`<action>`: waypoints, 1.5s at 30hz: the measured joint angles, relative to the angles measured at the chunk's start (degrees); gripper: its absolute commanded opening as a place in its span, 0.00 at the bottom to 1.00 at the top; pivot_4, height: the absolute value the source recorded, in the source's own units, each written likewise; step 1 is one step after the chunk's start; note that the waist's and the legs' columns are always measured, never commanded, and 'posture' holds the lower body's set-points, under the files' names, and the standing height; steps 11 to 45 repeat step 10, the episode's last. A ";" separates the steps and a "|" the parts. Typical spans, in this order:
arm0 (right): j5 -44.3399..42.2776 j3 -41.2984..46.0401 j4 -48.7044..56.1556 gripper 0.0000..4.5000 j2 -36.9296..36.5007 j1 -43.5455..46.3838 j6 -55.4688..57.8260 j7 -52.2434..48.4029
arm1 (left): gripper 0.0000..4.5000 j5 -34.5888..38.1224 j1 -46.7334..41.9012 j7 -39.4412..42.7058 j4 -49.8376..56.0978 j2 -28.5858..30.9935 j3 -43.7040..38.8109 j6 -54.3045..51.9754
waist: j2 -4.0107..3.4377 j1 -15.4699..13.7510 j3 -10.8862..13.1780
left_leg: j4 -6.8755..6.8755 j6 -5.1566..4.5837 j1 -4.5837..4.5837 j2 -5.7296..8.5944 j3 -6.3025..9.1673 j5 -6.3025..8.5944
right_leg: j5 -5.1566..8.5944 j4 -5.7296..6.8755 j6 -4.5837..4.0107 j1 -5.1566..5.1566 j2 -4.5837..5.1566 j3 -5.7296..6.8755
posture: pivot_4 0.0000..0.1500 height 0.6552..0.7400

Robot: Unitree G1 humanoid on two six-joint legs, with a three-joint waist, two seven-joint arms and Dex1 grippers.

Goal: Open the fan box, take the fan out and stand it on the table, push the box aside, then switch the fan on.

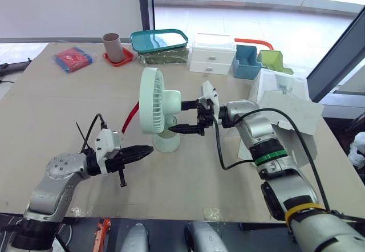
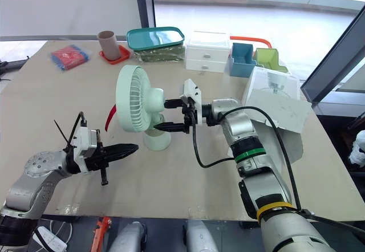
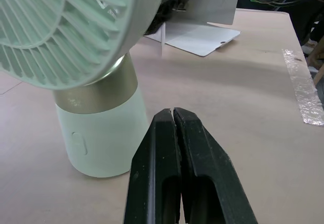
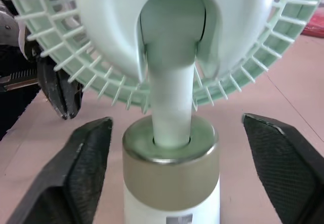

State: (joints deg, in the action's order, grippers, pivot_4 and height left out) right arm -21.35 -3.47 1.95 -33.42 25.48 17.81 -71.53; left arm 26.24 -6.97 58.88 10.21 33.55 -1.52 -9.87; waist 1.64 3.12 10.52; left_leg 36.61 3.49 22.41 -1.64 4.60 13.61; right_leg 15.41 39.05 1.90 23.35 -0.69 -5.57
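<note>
Left eye view | fan upright on table, midway between side edges, grille facing robot's left | right gripper wide, fingers either side of its neck, behind | left gripper closed, near base front

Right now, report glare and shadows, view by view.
Left eye view: daylight washes out the floor beyond the window; left wrist view: only a faint shadow around the fan's base, and the tape strip glints; right wrist view: the fan's gold collar shows a soft sheen.
</note>
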 measured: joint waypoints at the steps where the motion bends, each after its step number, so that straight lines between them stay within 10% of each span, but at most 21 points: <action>1: -0.42 0.62 2.70 1.00 -0.16 -1.96 0.46 0.88 | 0.81 -0.10 0.35 -0.23 0.39 0.01 -0.01 -0.04 | 0.00 0.09 0.00 | 0.00 -0.01 -0.02 -0.01 0.02 -0.02 | 0.01 0.00 0.01 -0.02 -0.03 0.00 | 1.00 1.00; 10: 3.49 1.62 11.21 1.00 6.10 -24.09 -5.63 15.91 | 0.98 -8.72 7.05 -8.93 1.12 -2.13 1.74 2.30 | 0.02 -0.20 -0.02 | 0.03 0.04 -0.06 0.04 -0.09 -0.03 | 0.14 0.00 0.23 -0.07 0.00 -0.17 | 1.00 1.00; 45: 3.49 1.62 11.21 1.00 6.10 -24.09 -5.63 15.91 | 0.98 -8.72 7.05 -8.93 1.12 -2.13 1.74 2.30 | 0.02 -0.20 -0.02 | 0.03 0.04 -0.06 0.04 -0.09 -0.03 | 0.14 0.00 0.23 -0.07 0.00 -0.17 | 1.00 1.00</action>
